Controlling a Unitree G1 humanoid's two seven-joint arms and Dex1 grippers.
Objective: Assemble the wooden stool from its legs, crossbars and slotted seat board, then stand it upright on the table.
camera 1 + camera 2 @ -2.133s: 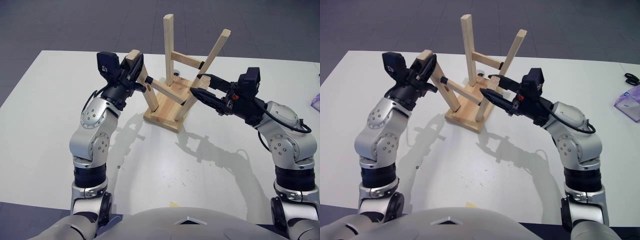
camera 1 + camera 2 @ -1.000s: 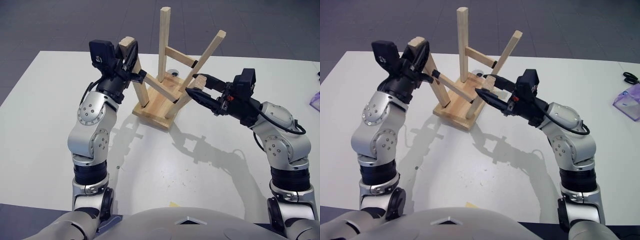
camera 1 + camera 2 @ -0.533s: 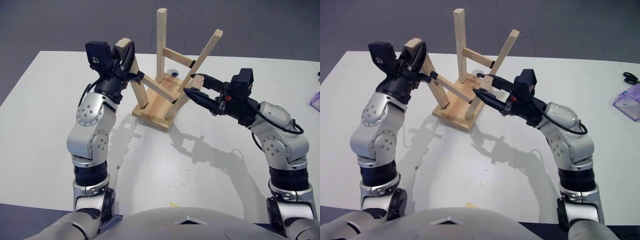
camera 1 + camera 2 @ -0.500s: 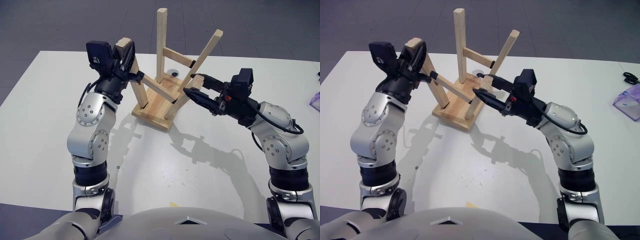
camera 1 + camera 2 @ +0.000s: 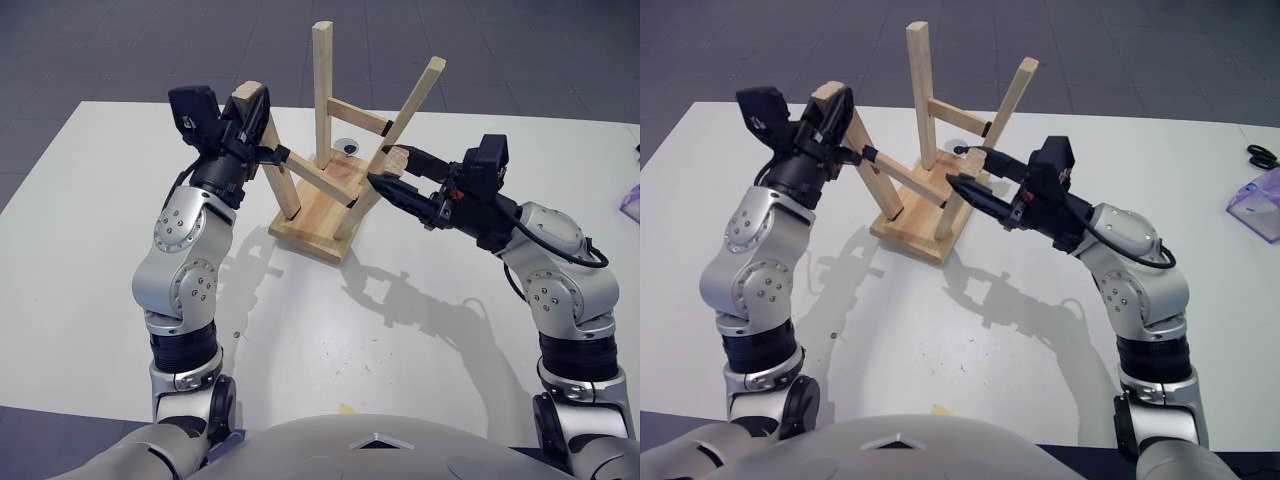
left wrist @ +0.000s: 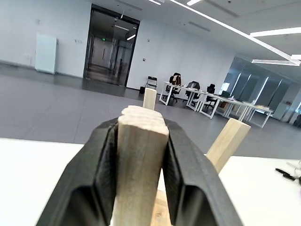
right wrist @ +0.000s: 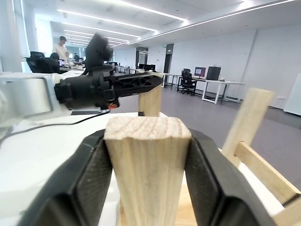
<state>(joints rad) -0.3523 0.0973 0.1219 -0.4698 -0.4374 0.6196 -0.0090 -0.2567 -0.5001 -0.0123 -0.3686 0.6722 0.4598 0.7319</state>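
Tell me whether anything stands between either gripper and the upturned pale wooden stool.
Nothing visible does. The left gripper is shut on one leg of the pale wooden stool, the right gripper on another. A small round thing lies on the white table behind the seat board, clear of both grippers.

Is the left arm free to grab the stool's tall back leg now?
Probably not: the fingers of the left gripper are shut on the near left leg; the back leg, though bare, needs a release first.
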